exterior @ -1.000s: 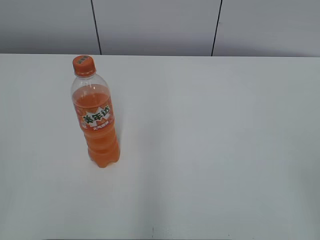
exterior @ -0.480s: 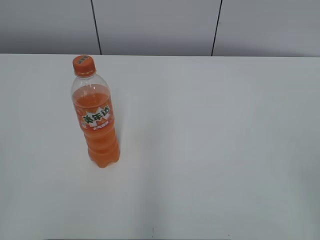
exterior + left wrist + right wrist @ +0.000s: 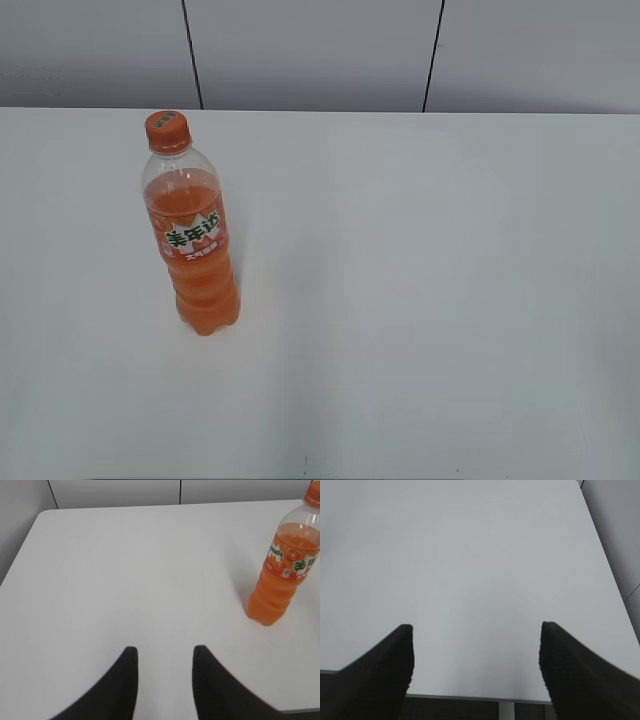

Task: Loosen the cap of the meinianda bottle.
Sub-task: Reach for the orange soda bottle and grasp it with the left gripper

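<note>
**Bottle upright on the left of the table, both grippers back at the near edge**

The meinianda bottle [image 3: 193,240] stands upright on the white table [image 3: 420,300], left of centre in the exterior view and closer to the near edge than to the far one. Its cap [image 3: 167,130] is on the neck, with nothing touching it. Bare tabletop surrounds the bottle on every side, and the widest stretch runs to its right, across to the table's right side. Behind the far edge rises a grey panelled wall [image 3: 310,50].

In the left wrist view the left gripper [image 3: 164,652] hangs high over the near part of the table with its fingers [image 3: 125,680] a modest gap apart and nothing between them. The bottle stands well apart from it, ahead and to the right, near that frame's right border; the table's rounded far-left corner shows at upper left.

The right gripper [image 3: 476,630] is spread wide and empty, its fingers [image 3: 395,665] over the table's near edge, with the right-hand edge running away at upper right
</note>
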